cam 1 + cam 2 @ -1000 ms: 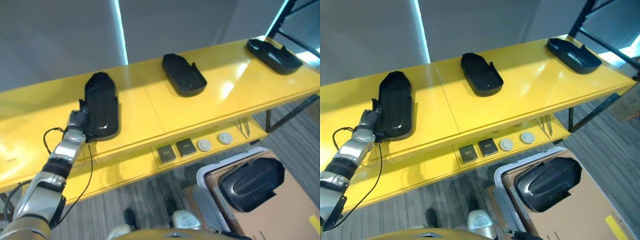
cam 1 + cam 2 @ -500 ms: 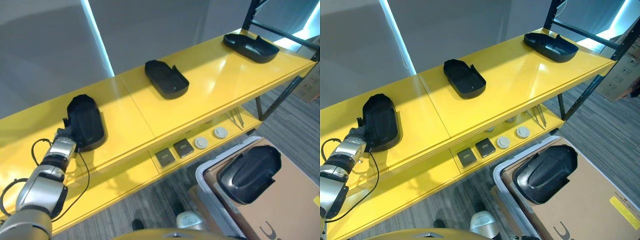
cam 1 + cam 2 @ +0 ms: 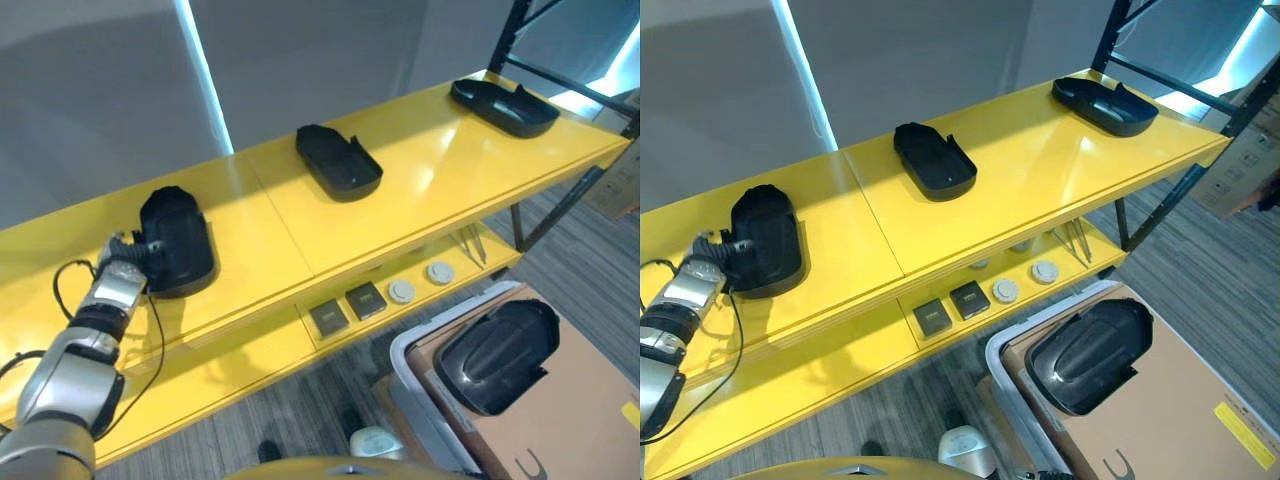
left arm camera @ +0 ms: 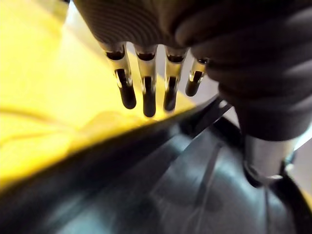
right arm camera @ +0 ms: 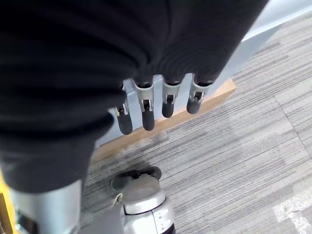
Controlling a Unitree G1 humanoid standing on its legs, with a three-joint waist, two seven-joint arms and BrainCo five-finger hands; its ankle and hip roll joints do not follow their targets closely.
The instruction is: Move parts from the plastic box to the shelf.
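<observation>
Three black moulded parts lie on the yellow shelf [image 3: 420, 205]: a left part [image 3: 178, 240], a middle part [image 3: 338, 162] and a far right part [image 3: 503, 106]. Another black part [image 3: 497, 342] rests in the white-rimmed plastic box [image 3: 403, 352] at the lower right. My left hand [image 3: 123, 256] sits at the left part's near-left edge. In the left wrist view its fingers [image 4: 146, 90] stretch straight out past the part's rim over the shelf, and the thumb rests on the black part [image 4: 161, 190]. My right hand [image 5: 146, 112] hangs with relaxed fingers over the carpet.
The lower yellow shelf [image 3: 240, 350] carries two dark square pieces [image 3: 348, 308], two round white discs [image 3: 420, 281] and thin metal tools [image 3: 473, 246]. Brown cardboard [image 3: 580, 400] sits by the box. A dark rack post [image 3: 510, 30] rises at the shelf's far right end.
The camera has swung, shifting the whole scene. The left part stays flat on the shelf and my left hand remains at its near-left edge.
</observation>
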